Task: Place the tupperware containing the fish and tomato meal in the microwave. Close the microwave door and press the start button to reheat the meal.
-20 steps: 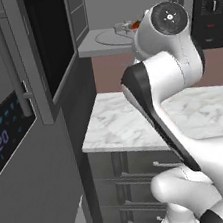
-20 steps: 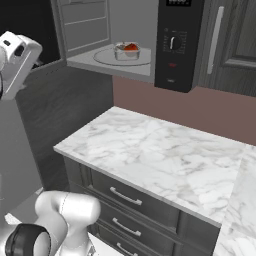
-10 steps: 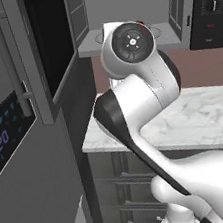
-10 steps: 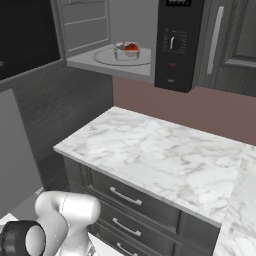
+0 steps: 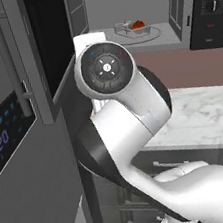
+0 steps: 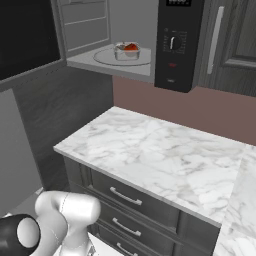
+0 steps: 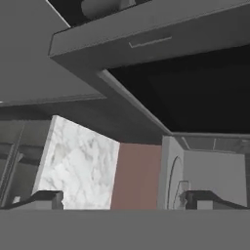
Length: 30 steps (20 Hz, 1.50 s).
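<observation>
The microwave [image 6: 150, 45] stands open, its door [image 5: 48, 47] swung wide to the left and cut off by the frame edges in both base views. In the left base view the arm's large white joint blocks much of the cavity floor, but leaving most of the glass turntable [image 5: 150, 33] in sight. The tupperware [image 6: 127, 51] sits on the turntable inside the cavity, with the red-orange tomato piece [image 6: 131, 47] showing above its rim; the pale fish piece is too small and blurred to pick out with confidence. The container's long axis appears to run roughly across the cavity, side to side, though at this size that is hard to confirm. In the hand view the gripper [image 7: 124, 199] looks up past the dark glass of the door toward the marble counter [image 6: 165, 155], its two dark fingertips [image 7: 46, 198] standing wide apart with nothing between them. The control panel [image 6: 173, 42] with its knob faces forward at the microwave's right.
</observation>
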Tool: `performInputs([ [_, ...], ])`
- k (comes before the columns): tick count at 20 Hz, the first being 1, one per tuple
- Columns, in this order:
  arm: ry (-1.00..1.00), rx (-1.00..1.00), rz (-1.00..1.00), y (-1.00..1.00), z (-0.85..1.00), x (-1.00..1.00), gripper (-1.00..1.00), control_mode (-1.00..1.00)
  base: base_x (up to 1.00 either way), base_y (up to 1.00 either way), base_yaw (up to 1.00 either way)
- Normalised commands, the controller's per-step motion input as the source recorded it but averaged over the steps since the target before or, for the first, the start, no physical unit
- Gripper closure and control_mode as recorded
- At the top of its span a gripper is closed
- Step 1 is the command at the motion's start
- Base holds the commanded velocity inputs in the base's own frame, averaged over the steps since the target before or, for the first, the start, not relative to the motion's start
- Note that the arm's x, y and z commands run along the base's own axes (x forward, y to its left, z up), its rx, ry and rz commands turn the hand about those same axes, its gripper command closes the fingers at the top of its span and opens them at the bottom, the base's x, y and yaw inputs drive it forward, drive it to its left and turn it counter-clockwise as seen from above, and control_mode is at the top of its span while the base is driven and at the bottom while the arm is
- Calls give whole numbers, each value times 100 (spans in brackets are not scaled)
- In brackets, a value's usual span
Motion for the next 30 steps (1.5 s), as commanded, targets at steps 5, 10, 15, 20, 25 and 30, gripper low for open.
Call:
performInputs([
  [5,-10,-3,3,55,0,-27,-100,-100,0,0,0],
  [10,-12,0,3,51,0,-18,-100,-100,0,0,0],
  [15,-9,0,3,48,0,-4,-100,-100,0,0,0],
  [20,-8,0,2,40,0,0,-100,-100,0,0,0],
  [25,-8,0,1,36,0,0,-100,-100,0,0,0],
  [30,-4,0,0,16,0,2,-100,-100,0,0,0],
])
